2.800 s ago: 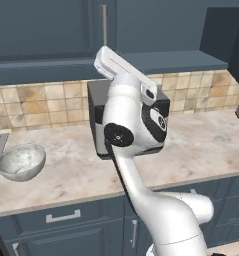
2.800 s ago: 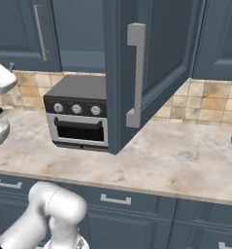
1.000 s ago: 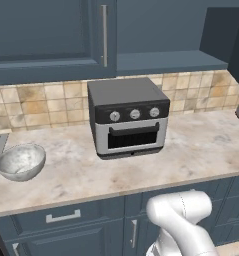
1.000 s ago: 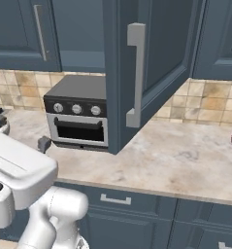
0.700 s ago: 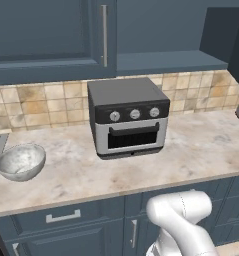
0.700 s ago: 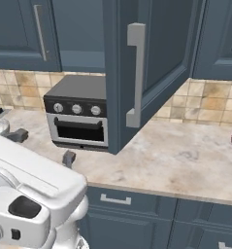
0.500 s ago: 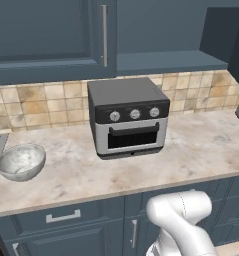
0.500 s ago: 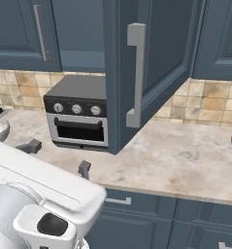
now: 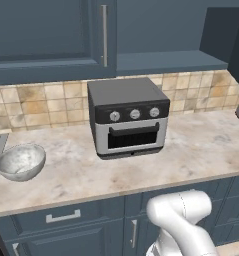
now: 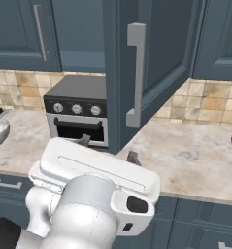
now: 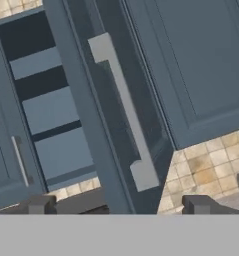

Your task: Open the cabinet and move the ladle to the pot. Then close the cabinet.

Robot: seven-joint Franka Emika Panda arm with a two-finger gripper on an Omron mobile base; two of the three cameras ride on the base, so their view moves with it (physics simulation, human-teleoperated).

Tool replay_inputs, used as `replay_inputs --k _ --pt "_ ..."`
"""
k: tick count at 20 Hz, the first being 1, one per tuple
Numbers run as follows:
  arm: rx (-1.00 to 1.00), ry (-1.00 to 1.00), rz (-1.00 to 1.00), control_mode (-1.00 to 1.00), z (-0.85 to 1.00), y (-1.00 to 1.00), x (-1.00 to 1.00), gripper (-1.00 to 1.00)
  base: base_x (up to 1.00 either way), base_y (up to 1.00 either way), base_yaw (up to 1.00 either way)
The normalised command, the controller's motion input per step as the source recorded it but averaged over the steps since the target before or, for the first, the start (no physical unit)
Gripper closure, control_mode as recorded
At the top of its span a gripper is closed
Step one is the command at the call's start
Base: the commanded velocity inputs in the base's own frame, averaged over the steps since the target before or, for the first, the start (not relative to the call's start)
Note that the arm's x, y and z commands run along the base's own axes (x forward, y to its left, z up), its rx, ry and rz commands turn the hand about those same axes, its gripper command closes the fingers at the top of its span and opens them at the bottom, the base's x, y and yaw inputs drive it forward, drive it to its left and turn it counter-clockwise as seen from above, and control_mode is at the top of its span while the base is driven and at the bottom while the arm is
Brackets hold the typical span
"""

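So the cabinet's (image 10: 156,63) right door is hanging swung out above the toaster oven (image 10: 78,114), its long bar handle (image 11: 123,112) running upright just ahead of the claw (image 11: 118,205), which is sitting released below, gripping nothing.

A toaster oven (image 9: 128,117) is seen on the marble surface (image 9: 191,150), against the tiled wall. A metal bowl (image 9: 21,161) sits well to its left. Above, one cabinet (image 9: 51,40) door is closed; the shelf (image 9: 171,61) beside it is exposed.
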Motion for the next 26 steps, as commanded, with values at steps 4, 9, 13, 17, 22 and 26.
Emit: replay_inputs --k 4,9,13,17,22,26 --pt "0.06 0.00 0.11 -1.00 -0.13 -0.46 0.73 -1.00 0.00 0.00 0.00" --pt "0.08 -0.01 0.12 -1.00 -0.18 -0.48 0.66 -1.00 0.00 0.00 0.00" --pt "0.09 -0.02 0.13 -1.00 -0.12 -0.44 0.66 -1.00 0.00 0.00 0.00" --pt "0.10 -0.02 0.13 -1.00 -0.11 -0.39 0.69 -1.00 0.00 0.00 0.00" --pt "0.10 -0.01 0.14 -1.00 -0.13 -0.30 0.72 -1.00 0.00 0.00 0.00" --pt "0.09 0.00 0.14 -1.00 -0.14 -0.02 0.61 -1.00 0.00 0.00 0.00"
